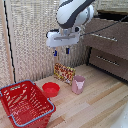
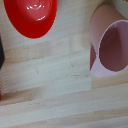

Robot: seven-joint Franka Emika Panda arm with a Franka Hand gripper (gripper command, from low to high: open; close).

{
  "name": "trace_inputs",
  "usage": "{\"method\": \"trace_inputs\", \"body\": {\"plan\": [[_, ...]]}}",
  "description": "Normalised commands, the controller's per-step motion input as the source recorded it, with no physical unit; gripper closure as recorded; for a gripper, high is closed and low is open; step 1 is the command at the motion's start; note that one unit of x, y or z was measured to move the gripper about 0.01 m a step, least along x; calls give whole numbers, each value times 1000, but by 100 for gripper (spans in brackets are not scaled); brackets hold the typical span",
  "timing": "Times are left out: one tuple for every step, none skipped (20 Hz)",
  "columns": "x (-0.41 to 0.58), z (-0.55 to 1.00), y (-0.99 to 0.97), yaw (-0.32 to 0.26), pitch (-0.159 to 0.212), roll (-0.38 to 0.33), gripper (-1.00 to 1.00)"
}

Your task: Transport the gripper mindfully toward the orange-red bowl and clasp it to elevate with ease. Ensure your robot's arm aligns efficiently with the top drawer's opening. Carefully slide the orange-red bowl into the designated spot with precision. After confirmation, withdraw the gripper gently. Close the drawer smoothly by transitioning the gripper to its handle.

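The gripper point(image 1: 60, 51) hangs in the air above the wooden table point(image 1: 95, 100), its two dark fingers apart and holding nothing. Lower down and off to one side, the orange-red bowl point(image 1: 51, 89) point(image 2: 32, 17) sits on the table, between the red basket point(image 1: 25, 104) and the pink cup point(image 1: 78, 84) point(image 2: 109, 47).

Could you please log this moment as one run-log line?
phase: approach | end effector: open, empty, above table near orange-red bowl | bowl: on table beside pink cup
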Motion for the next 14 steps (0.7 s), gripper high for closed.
{"method": "trace_inputs", "body": {"plan": [[0, -320, 0, -11, 9, -12, -100], [0, -560, 46, -18, 73, -88, -100], [0, -560, 46, -18, 73, -88, -100], [0, -557, 49, -19, 75, -89, -100], [0, -571, 46, -20, 75, -88, -100], [0, -574, 31, -18, 77, -86, -100], [0, -589, 29, -14, 75, -87, -100], [0, -594, 20, -11, 71, -87, -100], [0, -591, 9, -10, 61, -79, -100], [0, -583, 11, -10, 54, -76, -100], [0, -574, 23, -10, 46, -72, -100], [0, -566, 43, -9, 40, -76, -100], [0, -557, 69, -9, 33, -84, -100], [0, -560, 77, -9, 25, -87, -100]]}}
